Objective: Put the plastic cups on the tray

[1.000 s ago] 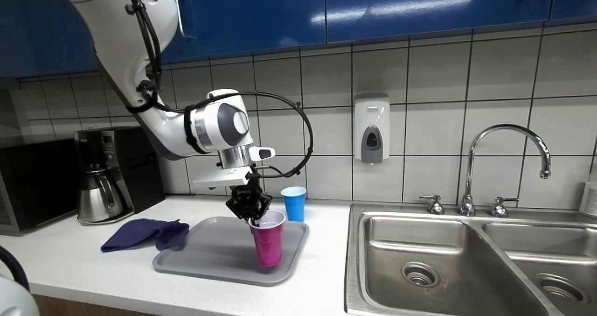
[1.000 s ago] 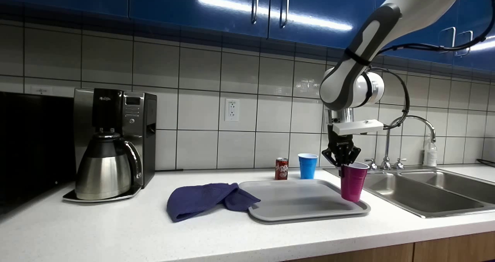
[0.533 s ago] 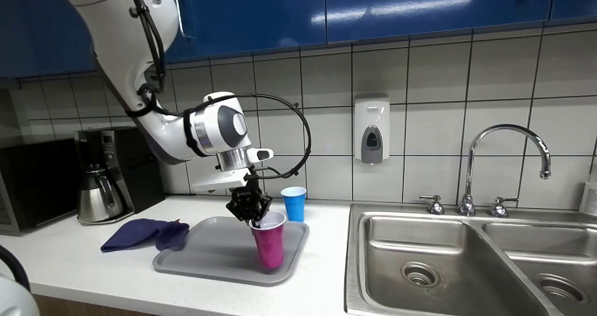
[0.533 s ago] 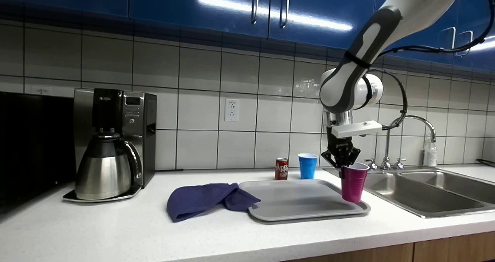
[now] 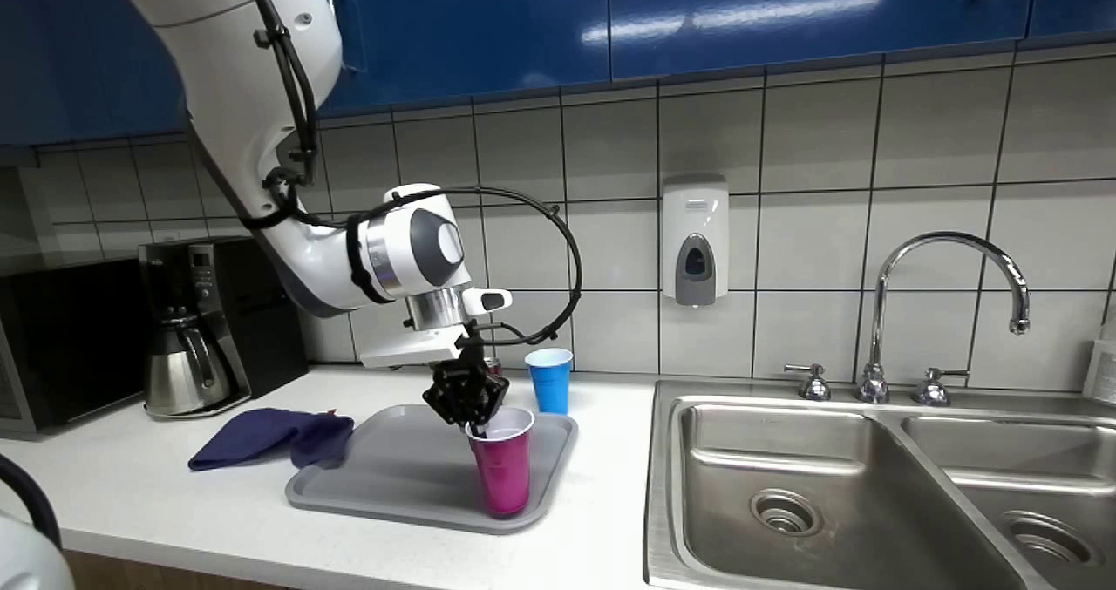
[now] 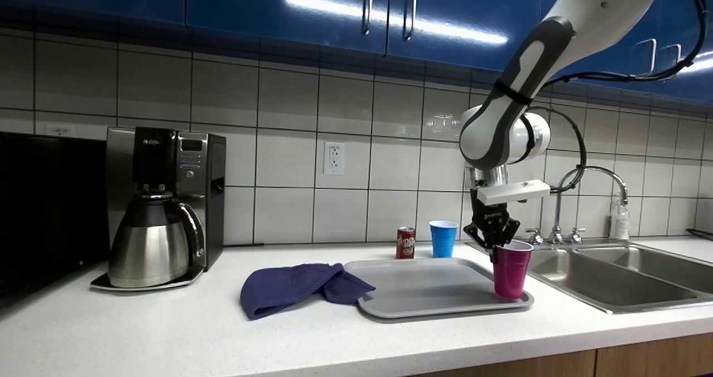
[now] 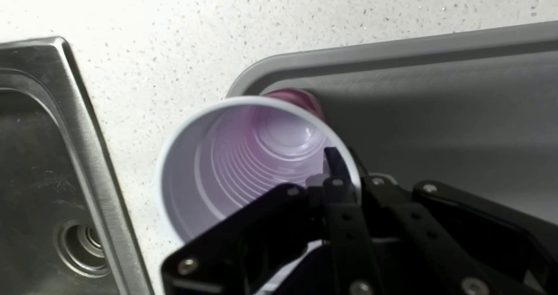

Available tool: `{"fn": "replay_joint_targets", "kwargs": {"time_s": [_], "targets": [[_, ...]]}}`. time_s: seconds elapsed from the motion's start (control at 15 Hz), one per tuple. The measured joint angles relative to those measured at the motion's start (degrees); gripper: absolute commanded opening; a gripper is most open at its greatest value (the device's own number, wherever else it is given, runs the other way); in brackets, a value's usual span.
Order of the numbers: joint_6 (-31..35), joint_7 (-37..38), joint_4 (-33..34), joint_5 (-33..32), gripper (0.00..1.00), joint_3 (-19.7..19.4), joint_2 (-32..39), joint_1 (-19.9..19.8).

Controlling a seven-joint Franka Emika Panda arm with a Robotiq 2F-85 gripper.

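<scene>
Carrying the magenta cup (image 5: pixel 505 477) lower than earlier in an exterior view, pinching its rim in the tool (image 5: pixel 477 429). In an exterior view, holding it over one end of the tray (image 6: pixel 415 288), not revealing whether touching; showing the blue cup (image 6: pixel 443 240) on the surface (image 6: pixel 223 338) behind. In the wrist view, clenching the magenta cup's wall from both sides.

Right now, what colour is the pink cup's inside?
The pink cup looks pale lilac-white inside, best seen in the wrist view.
</scene>
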Motion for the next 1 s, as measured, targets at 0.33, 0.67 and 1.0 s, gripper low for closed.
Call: {"fn": "replay_joint_targets", "kwargs": {"time_s": [0.33, 0.67, 1.0], "targets": [[0.0, 0.4, 0.0, -0.3, 0.54, 0.0, 0.6, 0.0], [0.0, 1.4, 0.2, -0.9, 0.93, 0.0, 1.1, 0.0], [0.0, 1.6, 0.8, -0.9, 1.00, 0.0, 1.2, 0.0]]}}
